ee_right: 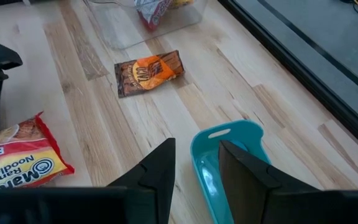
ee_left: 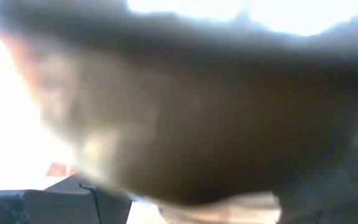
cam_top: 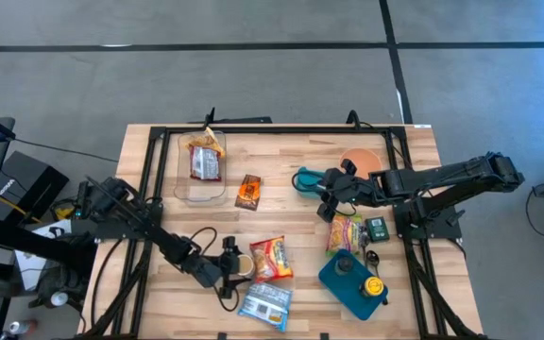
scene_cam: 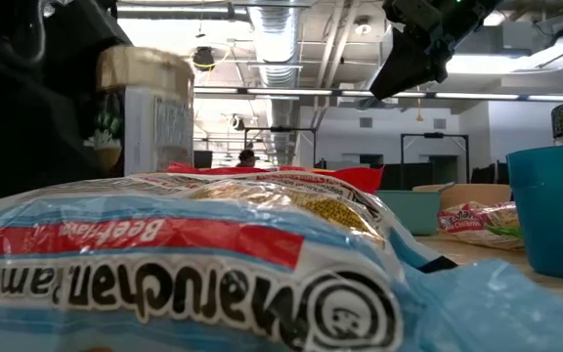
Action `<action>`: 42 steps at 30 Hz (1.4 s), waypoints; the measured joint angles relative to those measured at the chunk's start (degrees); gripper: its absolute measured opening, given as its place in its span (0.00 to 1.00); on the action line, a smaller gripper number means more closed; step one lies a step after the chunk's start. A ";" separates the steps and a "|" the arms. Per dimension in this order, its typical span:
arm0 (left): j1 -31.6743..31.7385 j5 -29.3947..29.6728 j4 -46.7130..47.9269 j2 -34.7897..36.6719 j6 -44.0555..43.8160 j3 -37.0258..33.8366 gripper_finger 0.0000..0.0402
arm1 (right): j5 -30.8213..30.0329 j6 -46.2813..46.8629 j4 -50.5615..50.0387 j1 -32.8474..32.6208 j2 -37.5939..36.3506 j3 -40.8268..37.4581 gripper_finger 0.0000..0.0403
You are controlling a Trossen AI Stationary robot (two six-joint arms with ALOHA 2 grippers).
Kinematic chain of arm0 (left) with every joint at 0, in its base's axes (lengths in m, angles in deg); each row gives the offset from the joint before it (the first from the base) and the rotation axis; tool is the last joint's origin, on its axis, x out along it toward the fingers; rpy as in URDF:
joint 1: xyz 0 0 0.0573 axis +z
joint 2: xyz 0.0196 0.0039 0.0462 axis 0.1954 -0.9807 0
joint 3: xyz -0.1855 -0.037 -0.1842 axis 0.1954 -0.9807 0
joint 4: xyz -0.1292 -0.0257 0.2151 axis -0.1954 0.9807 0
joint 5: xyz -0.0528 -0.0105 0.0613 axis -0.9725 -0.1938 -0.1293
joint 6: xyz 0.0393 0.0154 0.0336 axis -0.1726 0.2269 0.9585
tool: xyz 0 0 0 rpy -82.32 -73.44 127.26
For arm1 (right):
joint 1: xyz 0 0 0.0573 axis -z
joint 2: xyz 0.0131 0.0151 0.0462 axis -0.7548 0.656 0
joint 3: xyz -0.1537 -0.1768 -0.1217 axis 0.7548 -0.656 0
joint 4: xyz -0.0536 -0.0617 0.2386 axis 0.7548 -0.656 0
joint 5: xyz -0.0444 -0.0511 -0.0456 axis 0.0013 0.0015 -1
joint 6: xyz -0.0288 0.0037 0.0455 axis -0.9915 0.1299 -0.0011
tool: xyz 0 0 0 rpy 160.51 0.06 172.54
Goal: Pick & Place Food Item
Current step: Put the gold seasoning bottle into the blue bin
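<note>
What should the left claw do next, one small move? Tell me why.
Likely lift the jar with the left claw. The claw sits right at the red ramen packet's left edge, and it already grips the jar. The right claw waits over the teal tray.

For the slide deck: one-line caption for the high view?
Left gripper holds a jar by a red ramen pack; right gripper hovers over a teal container.

Ramen pkt (scene_cam: 213, 264) reads "Maruchan", prob. "Beef".
</note>
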 joint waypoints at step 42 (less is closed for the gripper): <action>24.59 -15.71 13.02 22.93 4.59 0.02 0.70 | 3.17 -6.95 12.93 -6.81 13.11 -0.02 0.29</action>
